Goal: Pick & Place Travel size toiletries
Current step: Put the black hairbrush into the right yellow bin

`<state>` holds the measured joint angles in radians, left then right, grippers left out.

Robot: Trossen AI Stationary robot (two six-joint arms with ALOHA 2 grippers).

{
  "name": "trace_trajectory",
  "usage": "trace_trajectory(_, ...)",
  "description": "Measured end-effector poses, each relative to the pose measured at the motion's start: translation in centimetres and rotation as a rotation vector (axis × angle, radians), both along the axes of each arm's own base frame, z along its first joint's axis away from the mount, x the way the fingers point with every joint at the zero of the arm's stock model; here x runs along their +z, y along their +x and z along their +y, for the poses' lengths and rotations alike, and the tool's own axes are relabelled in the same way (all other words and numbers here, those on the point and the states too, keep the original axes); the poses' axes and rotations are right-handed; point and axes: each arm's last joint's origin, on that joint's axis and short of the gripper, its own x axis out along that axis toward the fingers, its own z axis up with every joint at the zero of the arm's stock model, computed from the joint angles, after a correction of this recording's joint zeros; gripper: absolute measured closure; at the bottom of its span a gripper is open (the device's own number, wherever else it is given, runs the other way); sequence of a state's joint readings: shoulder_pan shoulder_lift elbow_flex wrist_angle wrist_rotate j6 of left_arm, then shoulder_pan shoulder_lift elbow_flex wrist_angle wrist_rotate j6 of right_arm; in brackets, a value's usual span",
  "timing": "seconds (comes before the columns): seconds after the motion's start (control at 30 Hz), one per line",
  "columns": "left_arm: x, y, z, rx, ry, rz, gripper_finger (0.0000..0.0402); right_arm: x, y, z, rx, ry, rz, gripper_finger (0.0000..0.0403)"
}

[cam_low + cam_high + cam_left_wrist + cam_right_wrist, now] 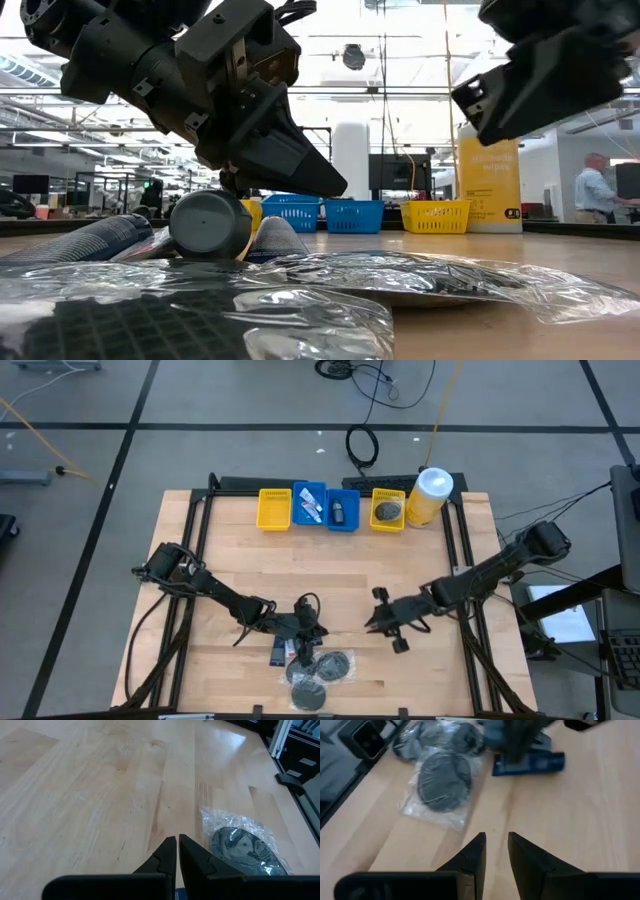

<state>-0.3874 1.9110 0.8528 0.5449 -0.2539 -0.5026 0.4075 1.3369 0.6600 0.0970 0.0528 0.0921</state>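
The toiletries lie near the table's front edge. They are dark mesh puffs in clear wrap [335,665] [440,780], a flat dark packet [278,653] and a grey-capped tube [210,225] on its side. My left gripper [312,628] [177,838] is shut and slants down over this pile, pointing past the tube's cap. My right gripper [370,622] [496,837] hovers to the right of the pile, a little open, with bare table between its fingers. A blue-and-dark tube [530,764] lies beyond it. My left gripper's shut fingers [300,170] point past the tube's grey cap [212,200]. They do not touch it.
Along the far edge stand two yellow bins [274,508] [388,510] and two blue bins [309,505] [343,510], some with items inside. A big yellow canister with a white lid [430,495] stands at their right. Bare wood lies between the bins and the grippers.
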Motion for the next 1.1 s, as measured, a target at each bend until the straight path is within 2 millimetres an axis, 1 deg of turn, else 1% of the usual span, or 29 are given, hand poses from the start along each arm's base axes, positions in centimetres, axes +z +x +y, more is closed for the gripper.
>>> trace_trajectory(0.17,0.0,0.0,0.0,0.000,0.000,-0.001,0.0382,-1.2,0.3,2.0,0.065,0.013,-0.052,0.0328)
trace_trajectory(0.37,0.1,0.0,0.0,0.000,-0.004,-0.010,0.0382,-4.0,0.7,4.0,0.144,-0.061,-0.047,0.0328)
trace_trajectory(0.53,0.1,0.0,0.0,0.000,-0.007,-0.009,0.0382,-5.1,1.0,5.3,0.228,-0.112,-0.113,0.0328)
trace_trajectory(0.63,0.1,0.0,-0.2,-0.023,-0.051,0.003,0.0382,-5.7,1.0,6.1,0.255,-0.164,-0.152,0.0328)
trace_trajectory(0.83,0.1,0.0,-0.4,-0.074,-0.077,0.014,0.0382,-7.2,0.9,6.6,0.234,-0.227,-0.143,0.0328)
trace_trajectory(1.1,0.1,-0.1,-0.6,-0.075,-0.107,0.011,0.0382,-8.3,1.6,7.5,0.264,-0.257,-0.127,0.0328)
